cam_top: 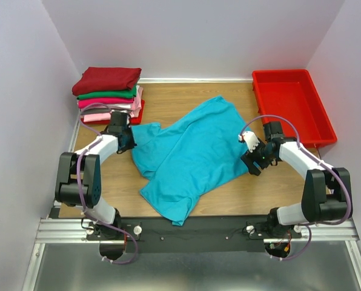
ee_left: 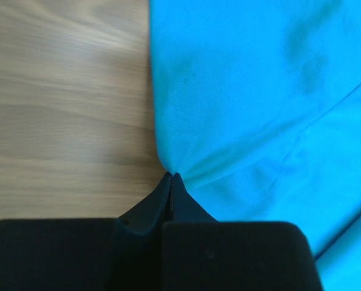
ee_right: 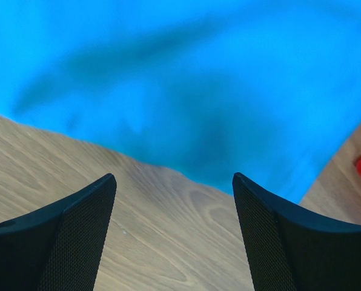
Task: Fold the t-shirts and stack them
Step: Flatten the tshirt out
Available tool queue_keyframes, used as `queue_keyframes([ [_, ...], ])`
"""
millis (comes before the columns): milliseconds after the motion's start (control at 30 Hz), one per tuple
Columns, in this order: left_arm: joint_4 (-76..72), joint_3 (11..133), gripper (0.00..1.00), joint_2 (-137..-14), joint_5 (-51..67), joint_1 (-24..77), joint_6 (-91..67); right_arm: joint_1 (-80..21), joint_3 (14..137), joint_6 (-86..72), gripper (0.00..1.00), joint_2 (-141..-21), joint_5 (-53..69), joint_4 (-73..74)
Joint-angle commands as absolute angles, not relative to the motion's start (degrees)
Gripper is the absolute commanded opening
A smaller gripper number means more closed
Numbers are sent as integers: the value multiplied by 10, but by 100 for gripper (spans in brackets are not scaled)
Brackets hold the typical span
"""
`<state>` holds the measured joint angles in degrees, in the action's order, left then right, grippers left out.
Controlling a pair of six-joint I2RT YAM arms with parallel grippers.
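Across the frame's middle, the teal t-shirt [cam_top: 192, 151] lies rumpled on the table [cam_top: 168, 103]. At its left-frame edge the left hand [ee_left: 171, 176] pinches the cloth; the right hand [ee_right: 173, 176] hangs spread beside the opposite hem. Limp, light cotton, probably best gripped at corners.

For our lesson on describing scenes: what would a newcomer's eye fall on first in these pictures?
The bright teal t-shirt lies rumpled in the middle of the table, the left gripper pinched shut on its left edge, the right gripper open by its right edge. Next come the stack of folded t-shirts at back left and the red bin at back right.
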<state>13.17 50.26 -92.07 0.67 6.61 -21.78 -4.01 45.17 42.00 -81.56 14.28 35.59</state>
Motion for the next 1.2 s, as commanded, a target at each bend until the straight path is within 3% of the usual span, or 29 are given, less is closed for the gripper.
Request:
queue_keyframes([
  [0,164,526,0,-882,-82,27,-192,-31,433,493,84,-800,150,362],
  [400,178,570,0,-911,-63,21,-178,-31,470,672,81,-843,284,388],
  [600,178,577,0,-910,-62,21,-174,-32,494,745,78,-896,267,393],
  [700,176,577,0,-911,-60,21,-173,-33,500,749,68,-930,253,394],
  [767,177,579,0,-908,-67,21,-170,-33,496,749,47,-942,238,399],
  [800,177,580,0,-905,-67,21,-170,-33,493,749,47,-942,238,399],
  [833,177,579,0,-903,-73,21,-167,-32,486,755,36,-938,234,404],
  [900,175,578,0,-895,-79,21,-164,-32,468,768,25,-899,219,424],
  [933,174,577,0,-890,-84,21,-163,-32,440,784,13,-882,201,434],
  [1000,170,577,0,-883,-90,21,-161,-32,415,796,5,-815,183,449],
  [1167,167,585,0,-888,-115,21,-157,-32,382,823,1,-702,117,553],
])
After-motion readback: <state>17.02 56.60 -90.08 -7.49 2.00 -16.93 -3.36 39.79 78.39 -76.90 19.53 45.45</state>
